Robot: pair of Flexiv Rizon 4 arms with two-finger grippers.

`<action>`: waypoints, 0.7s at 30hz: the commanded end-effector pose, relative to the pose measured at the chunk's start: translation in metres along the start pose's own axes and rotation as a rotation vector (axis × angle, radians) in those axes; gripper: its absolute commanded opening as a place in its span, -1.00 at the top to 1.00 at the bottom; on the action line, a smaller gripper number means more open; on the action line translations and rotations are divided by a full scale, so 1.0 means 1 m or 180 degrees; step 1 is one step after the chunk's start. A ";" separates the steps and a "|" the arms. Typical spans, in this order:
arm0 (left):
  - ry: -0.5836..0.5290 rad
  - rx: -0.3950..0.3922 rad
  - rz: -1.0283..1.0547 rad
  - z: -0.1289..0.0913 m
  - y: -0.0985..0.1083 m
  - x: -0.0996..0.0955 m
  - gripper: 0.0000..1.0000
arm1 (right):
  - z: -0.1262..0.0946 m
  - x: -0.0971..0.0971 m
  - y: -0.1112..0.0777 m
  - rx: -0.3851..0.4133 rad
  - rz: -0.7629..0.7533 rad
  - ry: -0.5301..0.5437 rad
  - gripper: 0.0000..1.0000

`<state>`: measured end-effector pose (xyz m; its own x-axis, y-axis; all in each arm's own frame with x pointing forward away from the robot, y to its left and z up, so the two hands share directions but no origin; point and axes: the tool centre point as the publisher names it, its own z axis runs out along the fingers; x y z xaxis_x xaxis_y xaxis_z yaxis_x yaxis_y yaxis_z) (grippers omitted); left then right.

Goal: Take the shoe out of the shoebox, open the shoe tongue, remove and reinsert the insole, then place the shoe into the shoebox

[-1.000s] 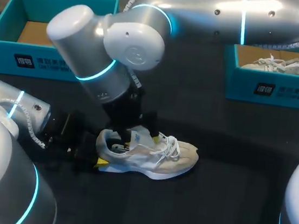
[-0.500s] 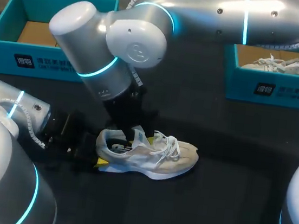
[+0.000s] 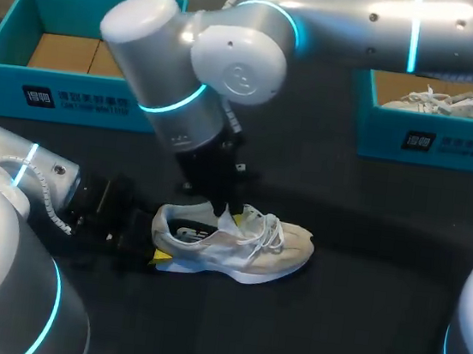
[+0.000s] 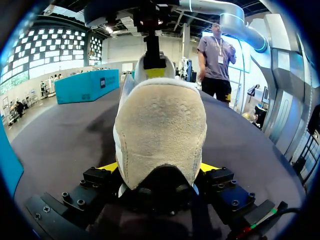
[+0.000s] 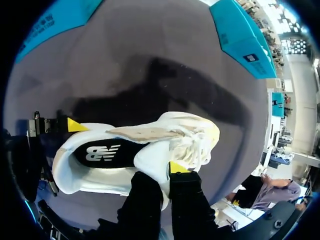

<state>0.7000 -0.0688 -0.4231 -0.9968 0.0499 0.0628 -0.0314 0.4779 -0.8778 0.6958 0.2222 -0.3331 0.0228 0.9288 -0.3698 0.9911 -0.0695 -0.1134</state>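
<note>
Pinching the shoe tongue [image 5: 150,159] from two sides with the right gripper [image 5: 161,172]. Clamping the heel of the shoe [image 3: 250,243] from both sides with the left gripper [image 4: 159,167]. Resting upright on the dark table [image 3: 366,245], well apart from the teal shoebox [image 3: 73,98].

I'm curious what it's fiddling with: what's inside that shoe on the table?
A dark insole with white print lies inside the shoe. The right tool pinches the tongue; the toe end, under tongue and laces, is hidden.
</note>
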 end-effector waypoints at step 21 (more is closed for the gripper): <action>0.0001 -0.0012 -0.0001 0.003 0.001 -0.002 1.00 | 0.011 -0.060 0.003 -0.0070 0.1179 0.1358 1.00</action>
<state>0.7002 -0.0690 -0.4229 -0.9968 0.0497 0.0631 -0.0317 0.4779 -0.8779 0.7013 0.1721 -0.3236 0.1750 0.9713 -0.1612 0.9813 -0.1855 -0.0525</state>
